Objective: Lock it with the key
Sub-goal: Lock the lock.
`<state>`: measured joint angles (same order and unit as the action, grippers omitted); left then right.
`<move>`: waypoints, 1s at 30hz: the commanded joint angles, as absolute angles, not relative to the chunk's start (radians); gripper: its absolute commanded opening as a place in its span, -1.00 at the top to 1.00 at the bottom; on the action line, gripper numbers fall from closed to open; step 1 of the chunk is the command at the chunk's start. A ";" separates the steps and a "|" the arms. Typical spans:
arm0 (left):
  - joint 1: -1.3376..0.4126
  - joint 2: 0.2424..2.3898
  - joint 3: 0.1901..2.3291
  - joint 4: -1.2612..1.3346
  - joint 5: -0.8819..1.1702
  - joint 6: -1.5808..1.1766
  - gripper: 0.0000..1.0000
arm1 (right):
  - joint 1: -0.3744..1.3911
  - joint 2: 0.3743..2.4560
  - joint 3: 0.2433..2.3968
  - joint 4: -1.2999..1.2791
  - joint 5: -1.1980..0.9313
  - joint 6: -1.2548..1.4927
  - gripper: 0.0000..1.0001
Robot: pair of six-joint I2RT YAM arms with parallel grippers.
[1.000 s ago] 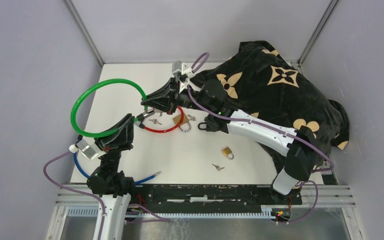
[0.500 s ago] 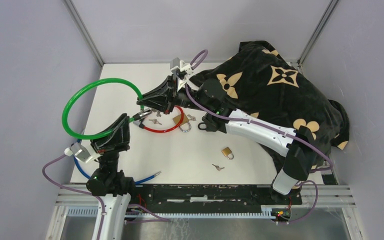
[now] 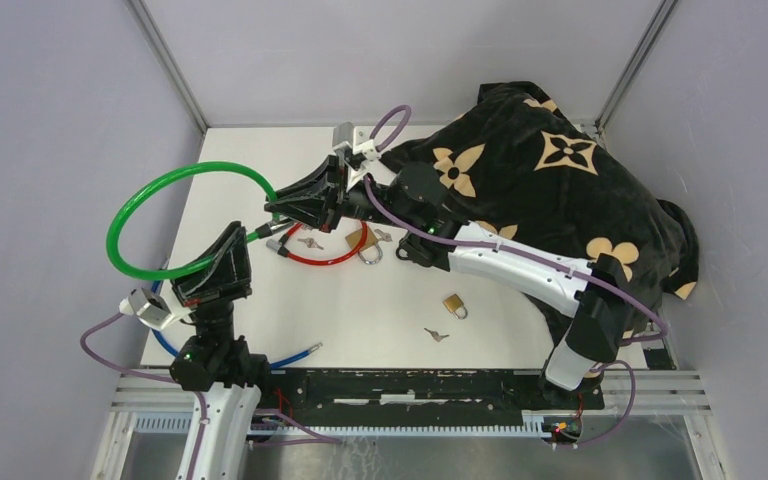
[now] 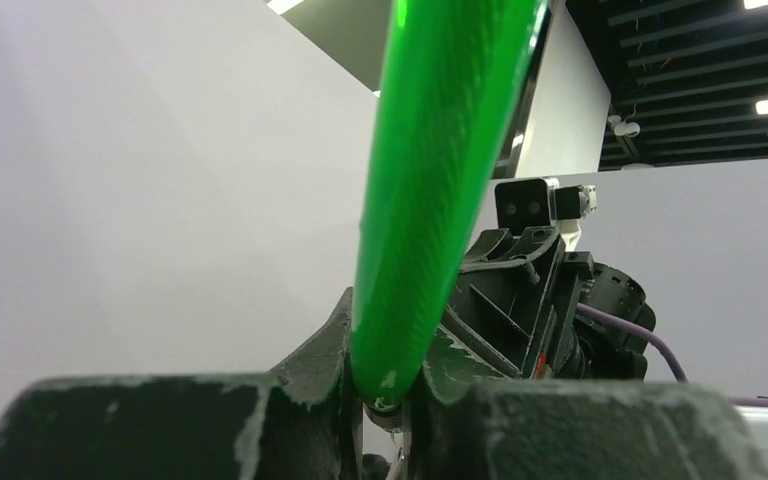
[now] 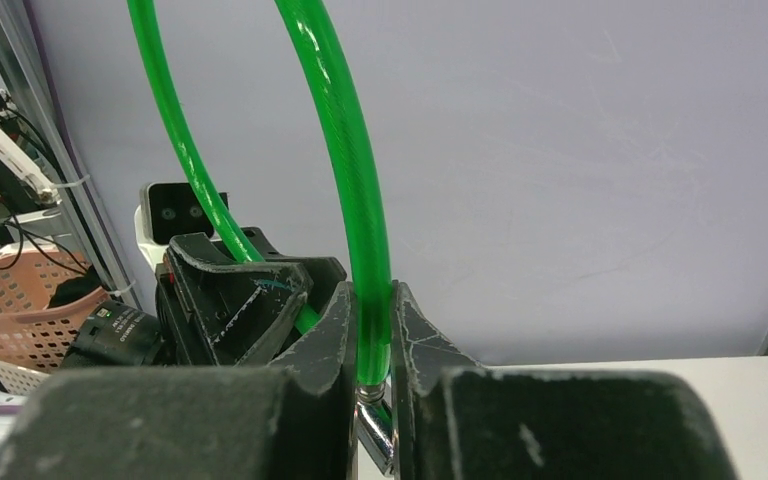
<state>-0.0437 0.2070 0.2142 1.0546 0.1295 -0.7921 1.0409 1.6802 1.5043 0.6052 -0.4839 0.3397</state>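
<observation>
Blue cable lies nearest, at the tabletop's front edge, with a loose key and a brass padlock a little further in. Beyond them the left hand is clamped on one end of the green cable lock, which is lifted clear of the tabletop and bows out leftward in one wide loop. The left wrist view shows the cable pinched tight between the fingers. Just past it, the right hand is closed on the other end; its wrist view shows the sheath squeezed just above a metal ferrule. A red cable loop with a second padlock lies under that hand, and a patterned cloth is heaped at the far right.

The cable looks light but springy, likely to fight any bend, and its glossy sheath seems slick. Gripping close to the metal ends, as now, gives the most control. The key is thin and flat, so it is best taken by its head
</observation>
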 commanded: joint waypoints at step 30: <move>-0.045 0.129 0.262 1.050 0.331 -0.730 0.96 | 0.963 1.539 1.668 0.035 -0.861 -0.011 -0.57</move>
